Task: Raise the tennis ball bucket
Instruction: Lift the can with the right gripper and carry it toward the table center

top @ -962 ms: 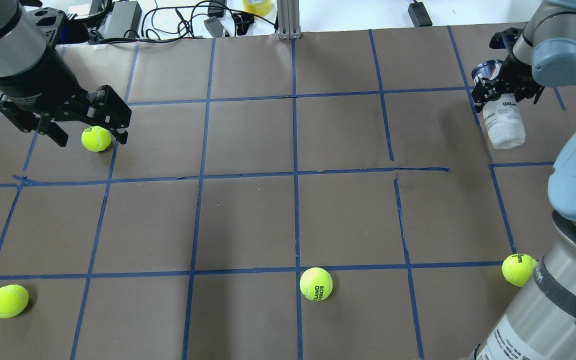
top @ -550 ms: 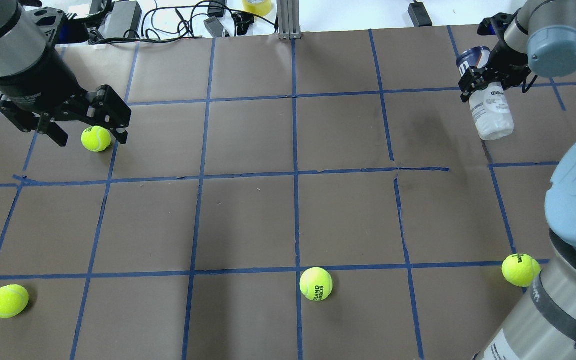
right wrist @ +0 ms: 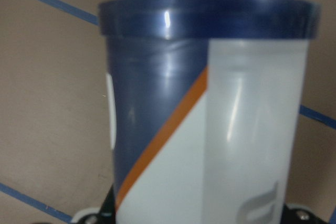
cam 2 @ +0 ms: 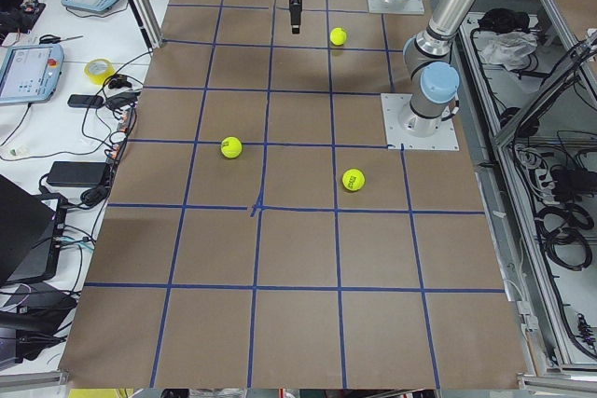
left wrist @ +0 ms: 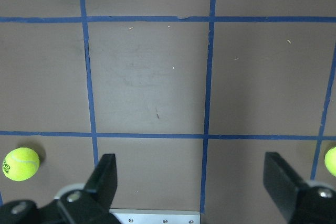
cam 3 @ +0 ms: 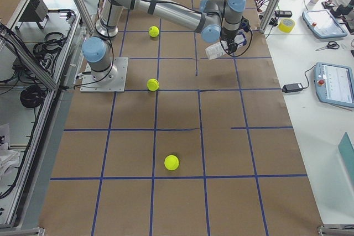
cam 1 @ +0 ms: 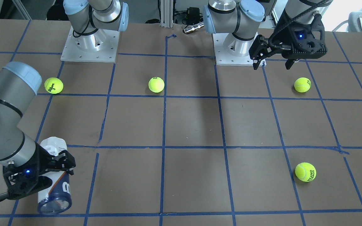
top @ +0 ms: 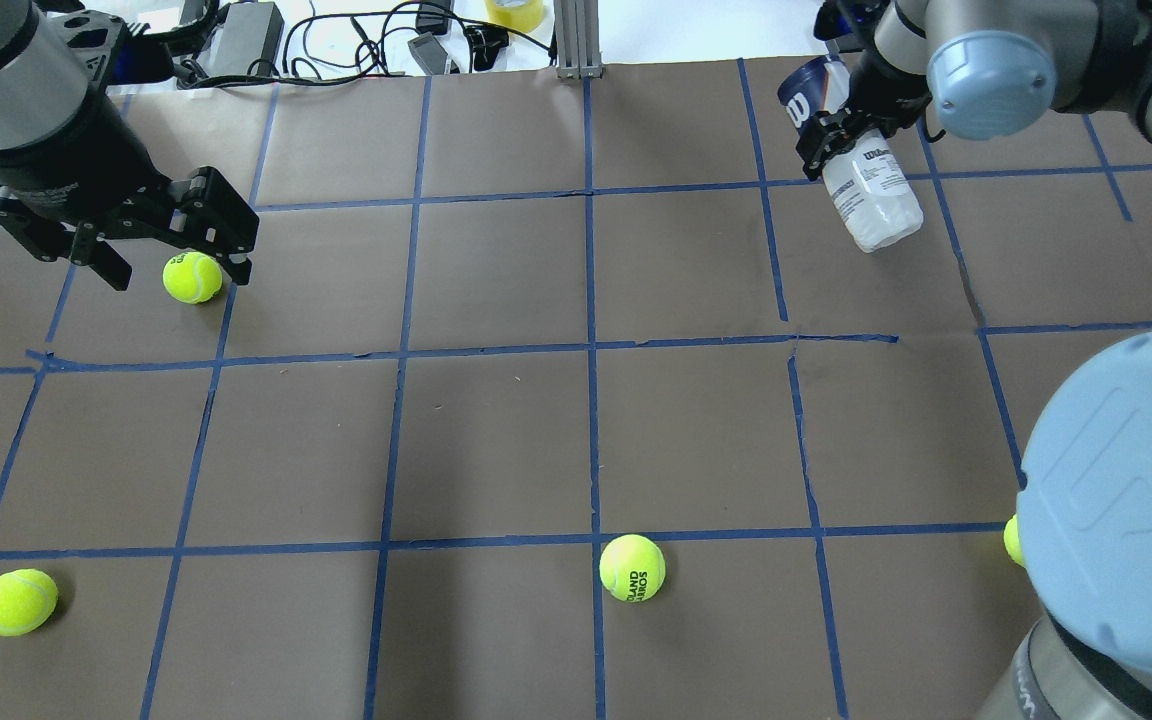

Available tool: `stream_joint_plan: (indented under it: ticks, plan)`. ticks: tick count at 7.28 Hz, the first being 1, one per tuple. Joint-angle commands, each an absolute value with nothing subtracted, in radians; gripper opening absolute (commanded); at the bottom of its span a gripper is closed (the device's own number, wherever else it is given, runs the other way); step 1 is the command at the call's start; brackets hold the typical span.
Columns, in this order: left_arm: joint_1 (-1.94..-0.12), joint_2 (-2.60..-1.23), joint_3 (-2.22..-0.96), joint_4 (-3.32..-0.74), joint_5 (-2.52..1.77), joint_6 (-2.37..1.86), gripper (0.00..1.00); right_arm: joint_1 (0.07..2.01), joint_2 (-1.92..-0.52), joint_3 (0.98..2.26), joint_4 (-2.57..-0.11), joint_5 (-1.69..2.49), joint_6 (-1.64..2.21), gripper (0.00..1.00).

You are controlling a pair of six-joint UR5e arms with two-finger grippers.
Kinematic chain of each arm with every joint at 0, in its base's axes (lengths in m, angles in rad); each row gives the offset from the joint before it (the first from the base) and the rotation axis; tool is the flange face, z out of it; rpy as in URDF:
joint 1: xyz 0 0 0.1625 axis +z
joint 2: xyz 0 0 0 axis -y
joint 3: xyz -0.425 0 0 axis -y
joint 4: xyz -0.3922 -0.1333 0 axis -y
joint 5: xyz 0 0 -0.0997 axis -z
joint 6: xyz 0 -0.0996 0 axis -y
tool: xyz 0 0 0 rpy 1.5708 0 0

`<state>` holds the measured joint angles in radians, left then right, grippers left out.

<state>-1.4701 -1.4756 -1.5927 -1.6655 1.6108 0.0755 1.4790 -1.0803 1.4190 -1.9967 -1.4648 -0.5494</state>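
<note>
The tennis ball bucket is a clear can with a white and navy Wilson label and a navy rim. My right gripper is shut on it near the rim and holds it tilted, clear of the table at the far right. It also shows in the front view, the exterior right view and, close up, in the right wrist view. My left gripper is open and empty, high over the far left of the table; its fingers stand wide apart.
Several yellow-green tennis balls lie on the brown gridded table: one under the left gripper, one front left, one front middle, one half hidden by the right arm. Cables and adapters lie beyond the far edge.
My right gripper has carried the bucket up and to the left, away from the right edge. The left arm has not moved.
</note>
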Motion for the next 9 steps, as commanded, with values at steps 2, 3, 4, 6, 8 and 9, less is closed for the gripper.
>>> stream_joint_plan:
  ticks: [2, 3, 4, 6, 8, 9]
  plan:
    - [-1.390, -1.483, -1.591, -1.617, 1.599, 0.083, 1.00, 1.618, -1.077, 1.422, -2.072, -1.457, -0.737, 0.82]
    - [-1.341, -1.482, -1.591, -1.615, 1.595, 0.180, 1.00, 1.687, -1.074, 1.424, -2.083, -1.474, -0.745, 0.82]
    - [-1.315, -1.482, -1.592, -1.615, 1.595, 0.234, 1.00, 1.744, -1.056, 1.424, -2.097, -1.498, -0.764, 0.83]
    - [-1.267, -1.494, -1.592, -1.567, 1.595, 0.239, 1.00, 1.807, -1.028, 1.425, -2.175, -1.503, -0.917, 0.89]
    - [-1.243, -1.493, -1.595, -1.557, 1.594, 0.256, 1.00, 1.911, -0.982, 1.442, -2.337, -1.529, -1.028, 0.92]
    - [-1.241, -1.490, -1.598, -1.559, 1.595, 0.261, 1.00, 1.948, -0.959, 1.456, -2.358, -1.573, -1.026, 0.85]
